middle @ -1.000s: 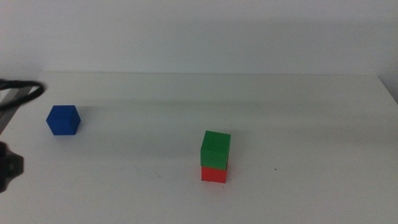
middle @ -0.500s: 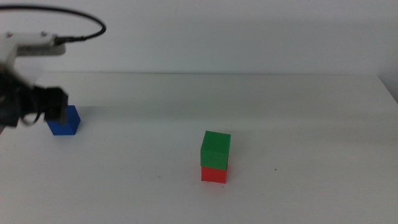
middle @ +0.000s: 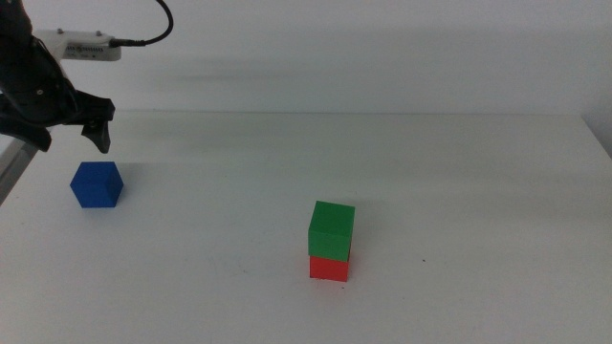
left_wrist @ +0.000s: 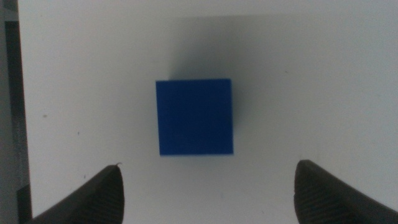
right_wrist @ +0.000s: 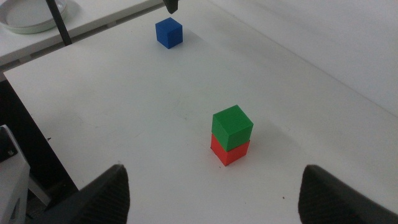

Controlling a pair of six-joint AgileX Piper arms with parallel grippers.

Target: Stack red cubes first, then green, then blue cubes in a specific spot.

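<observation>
The left arm reaches in over the far left part of the white table (middle: 459,172), its wrist turned so the left gripper (middle: 72,143) points straight down above the blue cube (middle: 97,184). Its two dark jaws are spread wide, wider than the cube, and they hang in the air above the cube without touching it. In the left wrist view the blue cube (left_wrist: 194,117) lies flat on the tabletop, squarely between the lines of the two jaw tips and a little ahead of them, with bare table showing on each side of it. The cube's top face is seen almost head-on, its edges running nearly parallel to the jaws' line.

Well apart from the blue cube, toward the middle of the table and nearer the camera, the green cube (middle: 331,229) sits on top of the red cube (middle: 329,268). The two are stacked closely, the green one turned very slightly against the red one below it.

The right gripper (right_wrist: 211,202) waits high, well back from the stack, looking down across the table; its jaws are spread far apart and hold nothing. From there the blue cube (right_wrist: 168,32) shows beyond the stack, with one dark jaw tip of the left gripper above it.
</observation>
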